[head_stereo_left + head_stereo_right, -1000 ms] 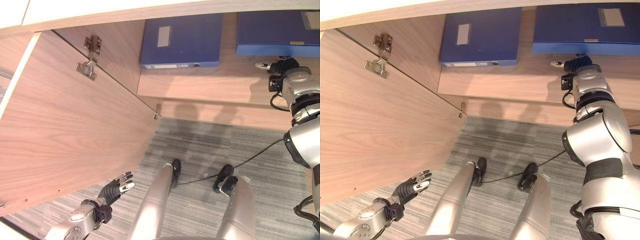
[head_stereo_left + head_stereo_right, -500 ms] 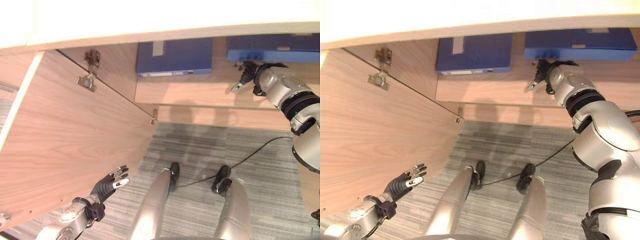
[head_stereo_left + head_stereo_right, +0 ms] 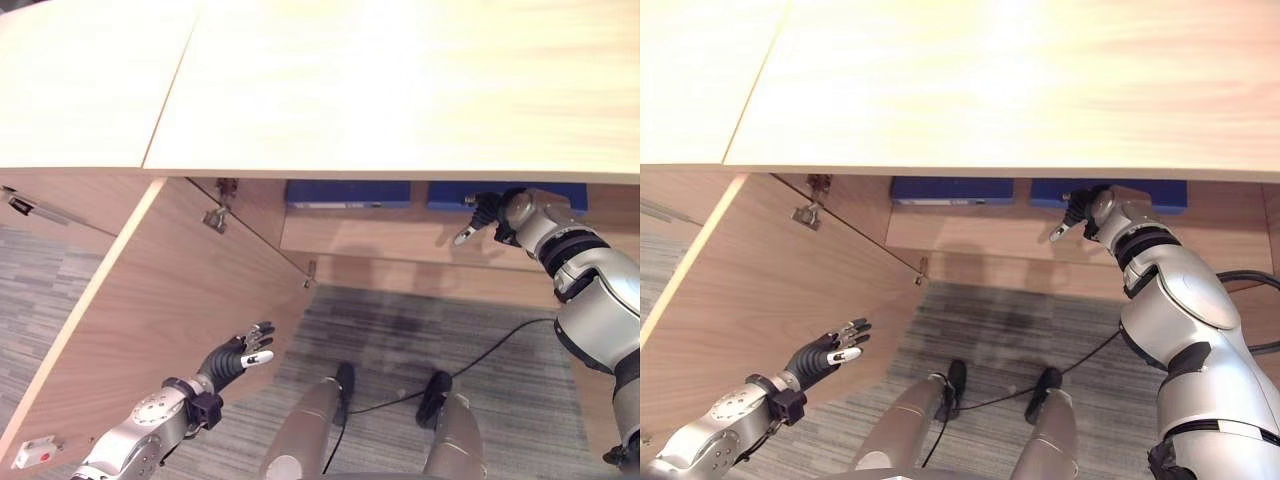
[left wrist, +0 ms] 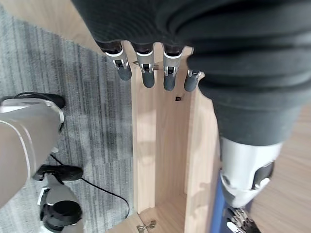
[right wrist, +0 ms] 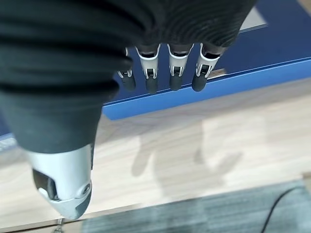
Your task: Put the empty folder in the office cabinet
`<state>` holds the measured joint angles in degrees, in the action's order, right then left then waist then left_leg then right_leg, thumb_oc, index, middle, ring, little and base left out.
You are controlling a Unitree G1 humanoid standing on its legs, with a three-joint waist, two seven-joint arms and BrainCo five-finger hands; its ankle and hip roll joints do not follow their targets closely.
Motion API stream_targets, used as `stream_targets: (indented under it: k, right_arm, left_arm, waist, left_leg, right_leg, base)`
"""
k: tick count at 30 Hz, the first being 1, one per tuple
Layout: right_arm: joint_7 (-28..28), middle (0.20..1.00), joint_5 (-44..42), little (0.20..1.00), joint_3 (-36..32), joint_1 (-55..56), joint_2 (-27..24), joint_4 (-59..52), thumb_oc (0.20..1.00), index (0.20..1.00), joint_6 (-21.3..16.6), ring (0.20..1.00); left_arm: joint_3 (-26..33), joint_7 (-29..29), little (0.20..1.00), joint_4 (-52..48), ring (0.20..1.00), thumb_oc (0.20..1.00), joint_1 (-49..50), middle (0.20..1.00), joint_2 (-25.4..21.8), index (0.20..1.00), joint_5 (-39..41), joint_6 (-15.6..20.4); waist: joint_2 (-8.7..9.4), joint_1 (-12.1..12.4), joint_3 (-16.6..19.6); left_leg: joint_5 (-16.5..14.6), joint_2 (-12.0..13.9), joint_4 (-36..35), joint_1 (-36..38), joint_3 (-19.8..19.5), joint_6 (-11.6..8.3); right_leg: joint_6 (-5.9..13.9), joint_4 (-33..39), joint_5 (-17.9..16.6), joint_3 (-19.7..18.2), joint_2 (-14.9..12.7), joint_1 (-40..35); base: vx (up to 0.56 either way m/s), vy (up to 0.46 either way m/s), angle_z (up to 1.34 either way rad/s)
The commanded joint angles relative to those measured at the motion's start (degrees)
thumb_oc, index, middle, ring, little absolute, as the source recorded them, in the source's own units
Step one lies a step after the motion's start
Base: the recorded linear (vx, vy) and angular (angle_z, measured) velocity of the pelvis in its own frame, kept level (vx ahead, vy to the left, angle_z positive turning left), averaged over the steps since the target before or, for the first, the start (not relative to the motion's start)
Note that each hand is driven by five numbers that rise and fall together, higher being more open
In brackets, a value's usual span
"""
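Observation:
Two blue folders lie flat on the low shelf of the wooden cabinet: one on the left and one on the right, mostly hidden under the cabinet top. My right hand is open, just in front of the right folder, with straight fingers that hold nothing. Low on the left, my left hand is also open and empty beside the swung-out cabinet door. Its fingers point along the door's edge.
The pale cabinet top spans the upper half of the eye views and hides the back of the shelf. The open door stands out to the left, with hinges at its inner edge. Grey carpet lies before the cabinet.
The camera has shifted, so the cabinet top now covers most of the folders. My right hand has drawn back from the right folder toward the shelf front. The left hand stays by the door.

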<state>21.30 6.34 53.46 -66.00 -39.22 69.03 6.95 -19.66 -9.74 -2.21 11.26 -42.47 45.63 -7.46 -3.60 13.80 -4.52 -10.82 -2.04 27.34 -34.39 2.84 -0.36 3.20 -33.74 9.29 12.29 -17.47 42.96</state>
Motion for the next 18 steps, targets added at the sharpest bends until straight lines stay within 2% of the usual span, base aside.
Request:
stream_targets:
  k: [1,8,9,10,13,14,15,18]
  right_arm:
    - [-0.1,1.000,4.1,1.000,0.1,-3.7,-0.8,2.7,1.000,1.000,0.3,1.000]
    - [-1.2,1.000,5.3,1.000,-5.3,2.2,1.9,3.9,1.000,1.000,0.8,1.000]
    - [-1.6,1.000,5.2,1.000,-6.4,3.4,2.7,4.1,1.000,1.000,0.7,1.000]
    - [-1.7,1.000,5.2,1.000,-7.2,4.6,3.2,4.4,1.000,1.000,0.8,1.000]
    - [-1.3,1.000,6.4,1.000,-8.9,8.1,5.6,5.4,1.000,1.000,1.0,1.000]
    - [-1.7,1.000,7.7,1.000,-9.5,10.3,6.8,5.9,1.000,1.000,0.7,1.000]
    - [-1.7,1.000,7.7,1.000,-9.5,10.4,6.8,5.9,1.000,1.000,0.7,1.000]
    - [-1.9,1.000,9.0,1.000,-10.4,13.0,7.7,5.6,1.000,1.000,0.5,1.000]
  left_arm:
    - [1.7,-1.1,1.000,-4.4,1.000,1.000,1.7,1.000,-1.5,1.000,-2.9,0.3]
    - [1.8,-1.4,1.000,-4.0,1.000,1.000,1.1,1.000,1.0,1.000,-3.7,-0.4]
    - [1.9,-1.6,1.000,-4.0,1.000,1.000,0.7,1.000,1.3,1.000,-4.0,-0.5]
    - [2.0,-1.8,1.000,-3.8,1.000,1.000,0.7,1.000,1.4,1.000,-4.4,-0.5]
    - [2.0,-2.1,1.000,-2.7,1.000,1.000,1.0,1.000,2.1,1.000,-4.8,-0.9]
    - [1.9,-2.5,1.000,-1.6,1.000,1.000,1.4,1.000,3.1,1.000,-5.5,-1.3]
    - [1.9,-2.5,1.000,-1.6,1.000,1.000,1.4,1.000,3.1,1.000,-5.5,-1.3]
    - [1.7,-3.1,1.000,0.1,1.000,1.000,1.6,1.000,4.1,1.000,-6.9,-1.8]
  waist:
    - [-0.82,1.1,-3.0]
    - [-1.03,-0.3,-3.2]
    - [-0.76,-0.8,-3.4]
    - [-0.62,-1.0,-3.1]
    - [0.16,-1.9,-2.1]
    - [0.61,-2.3,-0.8]
    - [0.57,-2.4,-0.9]
    - [1.14,-3.0,0.7]
  left_leg:
    - [2.3,2.8,-3.9,0.5,-0.5,-0.16]
    - [4.9,3.8,-12.3,10.9,-1.7,-1.48]
    - [7.4,4.1,-14.4,12.0,-1.3,-1.46]
    - [7.9,4.5,-15.8,13.3,-1.4,-1.69]
    - [10.3,6.0,-20.6,18.3,-1.4,-2.55]
    - [11.8,7.2,-23.5,20.8,-1.2,-3.14]
    - [11.9,7.2,-23.7,21.0,-1.2,-3.17]
    - [14.8,8.9,-28.2,24.1,-1.2,-4.42]
  right_leg:
    - [3.00,7.5,-4.2,-2.0,-4.3,-8.2]
    - [3.94,16.0,-5.8,0.4,-1.8,-19.2]
    - [3.65,18.3,-7.8,1.6,-1.5,-20.6]
    - [3.78,19.4,-7.9,1.9,-0.9,-21.7]
    - [3.88,23.7,-8.1,3.6,1.6,-26.8]
    - [3.85,26.5,-7.9,4.7,3.4,-29.4]
    - [3.83,26.6,-7.9,4.7,3.5,-29.6]
    - [3.50,30.2,-7.4,5.5,6.7,-32.7]
  base:
    - [0.00,-0.047,-0.02]
    - [0.00,-0.086,0.01]
    - [-0.06,-0.110,0.04]
    - [-0.06,-0.144,0.05]
    - [0.06,-0.174,0.05]
    - [0.07,-0.170,-0.02]
    - [0.06,-0.175,-0.03]
    - [0.04,-0.150,0.02]
